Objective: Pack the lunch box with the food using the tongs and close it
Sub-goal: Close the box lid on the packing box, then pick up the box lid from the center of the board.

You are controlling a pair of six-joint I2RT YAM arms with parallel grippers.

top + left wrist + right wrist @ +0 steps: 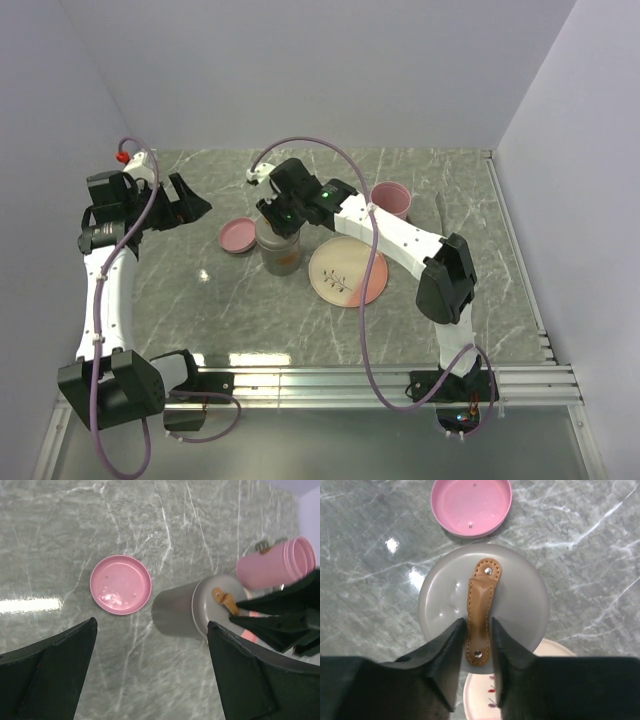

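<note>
The lunch box [279,250] is a grey cylinder standing upright mid-table, with its grey lid [520,595] on top and a brown leather strap [481,610] across the lid. My right gripper [479,630] hangs just above the lid. Its fingers [447,650] straddle the strap with a thin gap on each side, open and holding nothing. My left gripper [152,622] is wide open and empty, high above the table to the left of the box [172,615]. A thin silver piece that may be the tongs [441,207] lies right of the pink cup. No food shows.
A shallow pink dish [239,236] lies just left of the box. A cream-and-pink plate [348,272] with a flower pattern lies to its right, bare. A pink cup [391,198] stands behind the plate. A metal rail [400,378] runs along the near edge.
</note>
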